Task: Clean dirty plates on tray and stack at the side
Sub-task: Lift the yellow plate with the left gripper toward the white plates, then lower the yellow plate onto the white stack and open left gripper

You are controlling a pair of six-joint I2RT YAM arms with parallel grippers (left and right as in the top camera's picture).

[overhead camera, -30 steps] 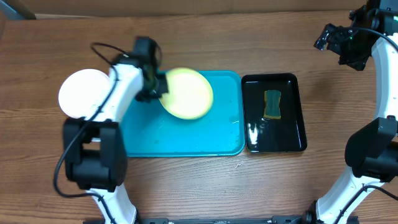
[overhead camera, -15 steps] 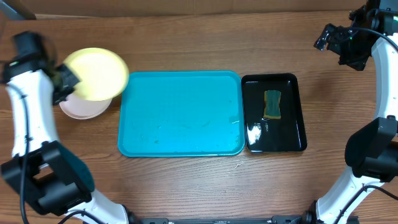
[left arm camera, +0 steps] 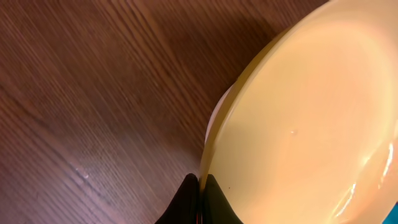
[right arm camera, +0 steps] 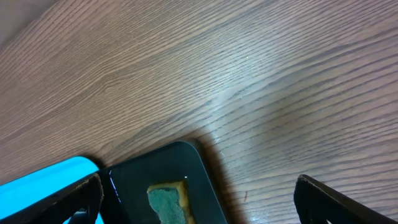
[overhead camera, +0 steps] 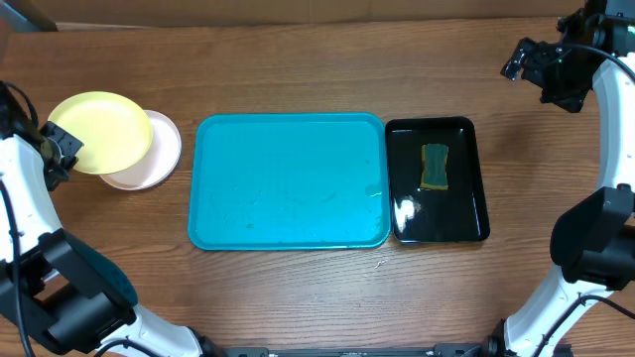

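Note:
The pale yellow-green plate (overhead camera: 99, 132) hangs at the table's far left, overlapping a white plate (overhead camera: 162, 159) that lies on the wood beneath it. My left gripper (overhead camera: 55, 149) is shut on the yellow plate's left rim; in the left wrist view its fingertips (left arm camera: 200, 194) pinch the edge of the yellow plate (left arm camera: 305, 112), and a sliver of the white plate (left arm camera: 212, 126) shows below. The turquoise tray (overhead camera: 288, 178) lies at the centre with nothing on it. My right gripper (overhead camera: 536, 67) is raised at the far right, open, with nothing between its fingers (right arm camera: 198, 182).
A glossy black tray (overhead camera: 461, 213) with a green-and-yellow sponge (overhead camera: 435, 165) sits just right of the turquoise tray. The right wrist view looks down on that sponge (right arm camera: 166, 202), the black tray (right arm camera: 196, 163) and a corner of the turquoise tray (right arm camera: 43, 180).
My left arm swung the yellow plate off the turquoise tray and leftward, ending over the white plate at the far left. The right arm has not moved.

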